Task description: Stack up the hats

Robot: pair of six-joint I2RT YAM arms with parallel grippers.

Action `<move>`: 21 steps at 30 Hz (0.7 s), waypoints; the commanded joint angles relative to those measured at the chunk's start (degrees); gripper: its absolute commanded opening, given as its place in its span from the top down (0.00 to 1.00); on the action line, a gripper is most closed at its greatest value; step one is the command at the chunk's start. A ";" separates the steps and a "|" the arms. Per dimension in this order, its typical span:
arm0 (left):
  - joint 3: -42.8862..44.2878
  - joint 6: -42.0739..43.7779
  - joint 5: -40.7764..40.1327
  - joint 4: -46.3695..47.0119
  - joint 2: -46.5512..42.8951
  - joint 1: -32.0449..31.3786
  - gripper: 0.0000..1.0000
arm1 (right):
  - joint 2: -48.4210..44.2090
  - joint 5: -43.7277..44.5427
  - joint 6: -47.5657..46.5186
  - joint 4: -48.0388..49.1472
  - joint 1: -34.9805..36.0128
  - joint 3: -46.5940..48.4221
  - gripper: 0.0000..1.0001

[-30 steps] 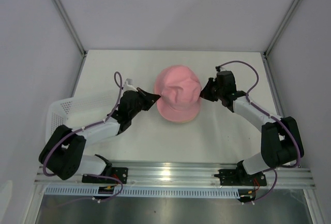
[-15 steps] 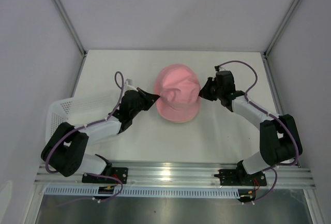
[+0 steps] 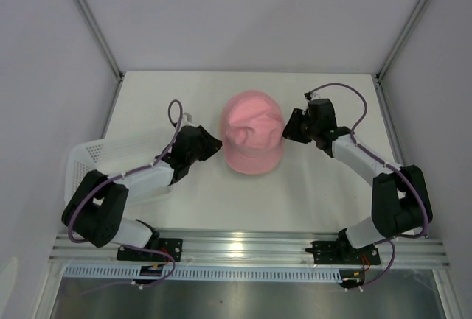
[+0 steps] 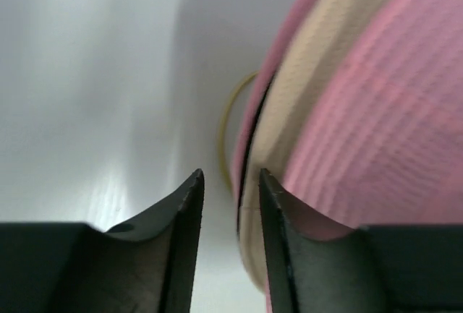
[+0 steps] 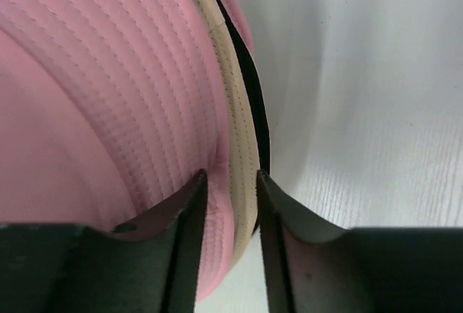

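Hats (image 3: 253, 131) lay stacked on bench (image 3: 310, 186), pink topmost | left pincer (image 4: 230, 183) stood slightly spread beside them | right pincer (image 5: 230, 179) likewise, at their edge

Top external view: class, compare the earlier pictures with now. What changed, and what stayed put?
Both tools let go of the pink hat. The left tool opened and sank a little, still close to the brim. The right tool opened, staying at the brim. The hat and white basket stayed put.

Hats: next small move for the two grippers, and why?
Probably back both grippers straight off. The pink hat tops a beige brim and a black brim, so the stack looks done. The left gripper stands open beside it, the right gripper open at its brims.
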 commanded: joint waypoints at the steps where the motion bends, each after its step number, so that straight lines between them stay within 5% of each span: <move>1: 4.13 8.86 -4.18 -12.61 -4.07 0.58 0.59 | -4.95 -0.44 -4.43 -3.62 0.29 5.04 0.58; 5: 7.29 12.64 -6.47 -18.85 -9.87 0.67 0.49 | -7.24 -0.71 -7.59 -8.53 -0.50 9.35 0.28; 7: 8.78 15.27 -8.31 -22.70 -13.12 0.67 0.28 | -9.77 2.00 -8.13 -10.12 -1.99 10.93 0.13; 8: 9.14 16.07 -9.02 -24.38 -16.79 0.67 0.01 | -10.84 3.24 -8.39 -11.35 -2.69 11.29 0.01; 16: 22.49 24.25 -4.20 -43.80 -30.36 6.11 0.01 | -20.50 14.23 -9.18 -21.55 -11.83 14.89 0.00; 21: 22.35 29.69 -2.35 -52.60 -35.80 7.61 0.01 | -26.92 14.26 -5.77 -19.64 -12.98 7.11 0.01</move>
